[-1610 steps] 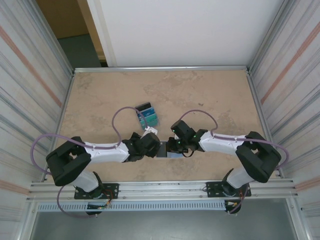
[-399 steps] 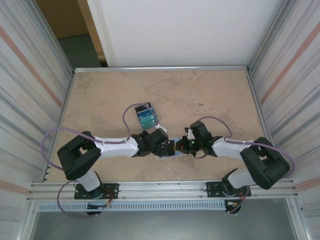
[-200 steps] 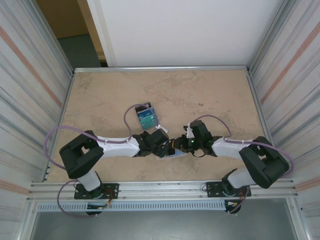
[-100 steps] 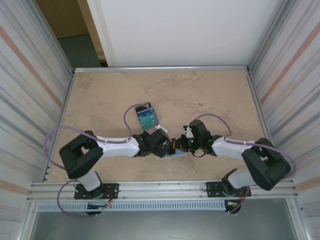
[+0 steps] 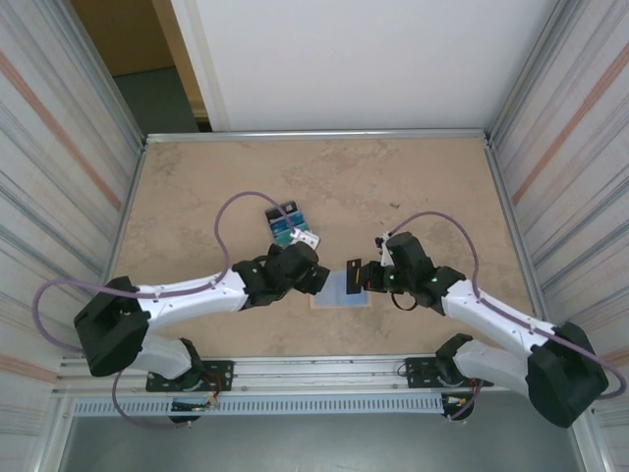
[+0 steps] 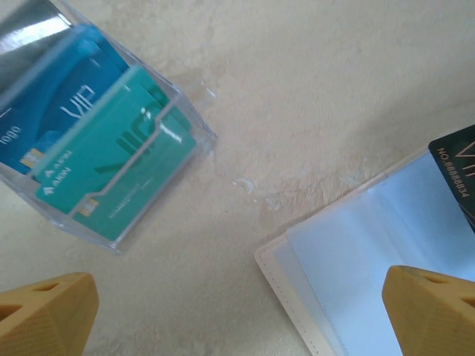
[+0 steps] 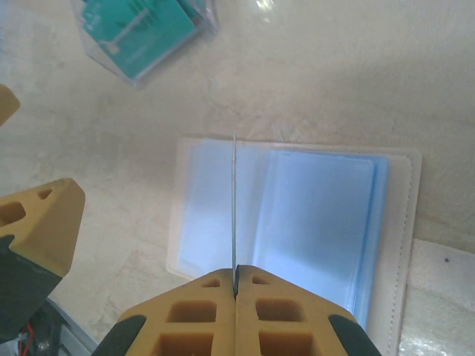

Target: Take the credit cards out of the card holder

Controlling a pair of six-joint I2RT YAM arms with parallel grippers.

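The card holder (image 5: 334, 291) lies open and flat on the table, its light-blue inner faces up (image 7: 319, 222) (image 6: 371, 256). My right gripper (image 5: 362, 278) (image 7: 235, 282) is shut on a dark credit card (image 5: 353, 277), held upright just above the holder's right side. In the right wrist view the card (image 7: 234, 208) shows edge-on; the left wrist view shows its dark green corner (image 6: 456, 174). My left gripper (image 5: 314, 277) (image 6: 239, 315) is open at the holder's left edge, holding nothing. Its fingertips (image 6: 46, 311) straddle bare table and the holder's corner.
A clear plastic box (image 5: 288, 224) (image 6: 96, 141) (image 7: 141, 33) with teal and blue cards sits just behind the left gripper. Metal rails edge the table, with corrugated walls on both sides. Bare table lies behind and to the right.
Both grippers were bunched over the holder; now they have drawn apart. The right gripper has closed on a dark card and pulled right with it. The left has lifted.
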